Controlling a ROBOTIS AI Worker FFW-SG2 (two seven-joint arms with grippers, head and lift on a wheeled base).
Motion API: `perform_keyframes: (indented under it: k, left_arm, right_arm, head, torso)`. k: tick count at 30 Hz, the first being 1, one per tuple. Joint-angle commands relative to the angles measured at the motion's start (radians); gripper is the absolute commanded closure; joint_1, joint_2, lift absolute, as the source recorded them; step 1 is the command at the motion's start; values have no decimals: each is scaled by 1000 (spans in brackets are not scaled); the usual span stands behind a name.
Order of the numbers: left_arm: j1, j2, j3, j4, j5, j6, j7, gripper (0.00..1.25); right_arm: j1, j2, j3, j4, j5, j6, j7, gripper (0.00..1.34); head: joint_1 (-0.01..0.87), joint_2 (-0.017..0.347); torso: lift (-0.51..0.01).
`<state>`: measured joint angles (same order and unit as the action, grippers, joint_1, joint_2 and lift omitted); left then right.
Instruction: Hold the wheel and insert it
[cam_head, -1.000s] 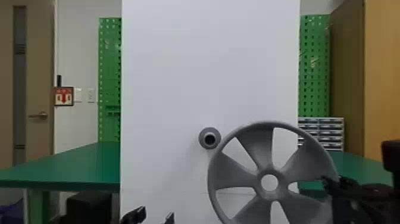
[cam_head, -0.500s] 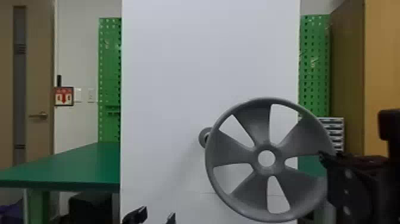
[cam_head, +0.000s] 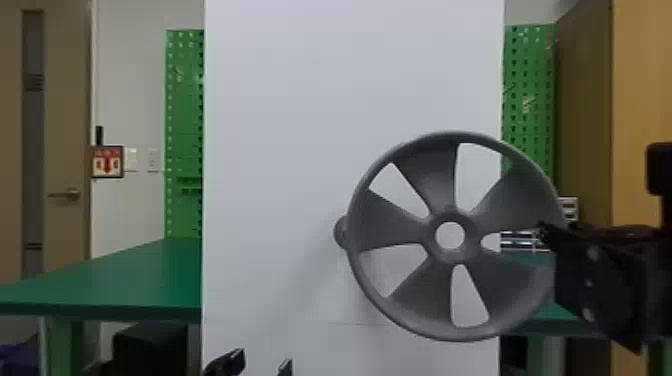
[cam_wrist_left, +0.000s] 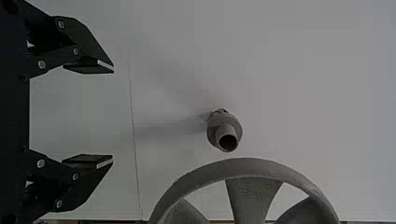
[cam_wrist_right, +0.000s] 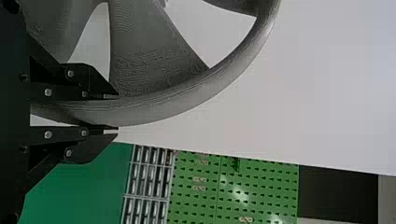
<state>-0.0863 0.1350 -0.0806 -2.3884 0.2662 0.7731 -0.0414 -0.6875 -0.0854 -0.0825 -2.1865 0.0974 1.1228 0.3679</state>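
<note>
The grey five-spoked wheel (cam_head: 450, 236) is upright in front of the white panel, its right rim clamped by my right gripper (cam_head: 550, 232). In the right wrist view the right gripper (cam_wrist_right: 112, 114) has its fingers on both sides of the rim of the wheel (cam_wrist_right: 154, 105). A grey peg (cam_head: 340, 233) on the panel is partly covered by the wheel's left rim; in the left wrist view the peg (cam_wrist_left: 225, 133) stands apart from the wheel (cam_wrist_left: 252, 196). My left gripper (cam_head: 260, 365) is low at the bottom edge; in its wrist view the left gripper (cam_wrist_left: 112, 114) stands open and holds nothing.
The tall white panel (cam_head: 300, 125) fills the middle, with a green table (cam_head: 110, 280) reaching out behind it on both sides. Green pegboards (cam_head: 185, 125) and a wooden cabinet (cam_head: 640, 100) stand farther back. Small drawers (cam_wrist_right: 149, 182) are behind the panel at the right.
The right arm has lifted the wheel and shifted it slightly left, so the rim now covers much of the peg, which was fully visible a second ago. The left gripper has hardly moved.
</note>
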Motion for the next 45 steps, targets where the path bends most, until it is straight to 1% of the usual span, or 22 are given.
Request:
perform_keyframes:
  k: [1, 7, 20, 40, 45]
  left_arm:
    - [-3, 0, -1, 0, -1, 0, 0, 553]
    - [-4, 2, -1, 0, 2, 0, 0, 553]
    - [-3, 3, -1, 0, 2, 0, 0, 553]
    - [-1, 3, 1, 0, 2, 0, 0, 553]
    - [-1, 3, 1, 0, 2, 0, 0, 553]
  right_arm:
    - [-11, -2, -5, 5, -8, -5, -3, 1159]
    - [-15, -8, -3, 11, -18, -8, -9, 1159]
    - [-9, -10, 0, 14, -25, -11, -18, 1157]
    - [-9, -10, 6, 17, -27, -15, -24, 1157]
    - [-7, -4, 20, 17, -28, -14, -46, 1157]
  head:
    - [5, 112]
    - [5, 112]
    - [5, 112]
    - [5, 112]
    - [5, 112]
  torso:
    - [-478]
    - [-478]
    - [-478]
    - [-478]
    - [-478]
